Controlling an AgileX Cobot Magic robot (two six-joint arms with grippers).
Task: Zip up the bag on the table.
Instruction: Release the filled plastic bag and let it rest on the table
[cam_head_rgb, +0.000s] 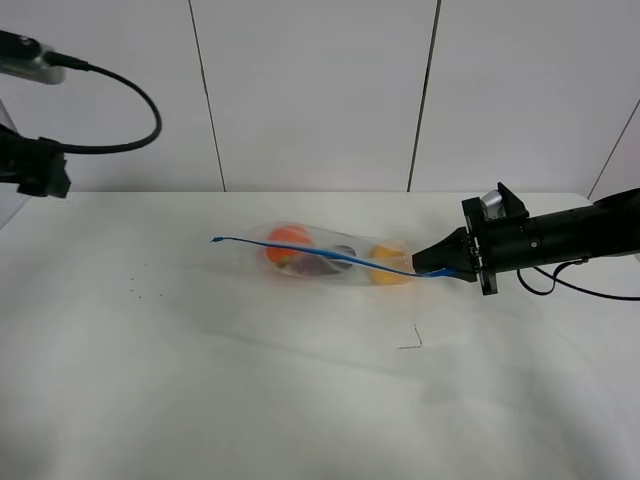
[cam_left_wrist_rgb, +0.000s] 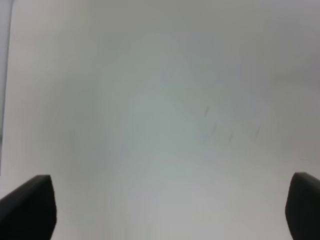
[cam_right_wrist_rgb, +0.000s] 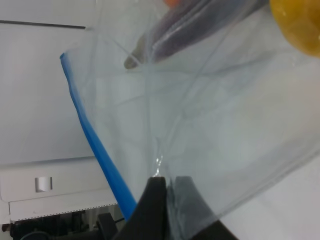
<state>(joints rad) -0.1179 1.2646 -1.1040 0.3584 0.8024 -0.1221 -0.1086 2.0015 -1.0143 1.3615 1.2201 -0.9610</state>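
Note:
The clear bag (cam_head_rgb: 330, 258) lies across the middle of the white table (cam_head_rgb: 200, 390), with an orange, a purple eggplant and a yellow pear showing through. Its blue zipper strip (cam_head_rgb: 300, 250) runs from the bag's left tip to its right end. My right gripper (cam_head_rgb: 438, 264) is shut on the bag's right end, by the strip's end. In the right wrist view its fingers (cam_right_wrist_rgb: 152, 200) pinch the clear plastic (cam_right_wrist_rgb: 210, 120) beside the blue strip (cam_right_wrist_rgb: 95, 145). My left gripper (cam_left_wrist_rgb: 170, 207) stands open over bare table, away from the bag; its arm (cam_head_rgb: 35, 165) hangs at the far left.
A small dark mark (cam_head_rgb: 412, 340) lies on the table in front of the bag. A black cable (cam_head_rgb: 130, 95) loops from the left arm at the upper left. A white panelled wall stands behind the table's far edge.

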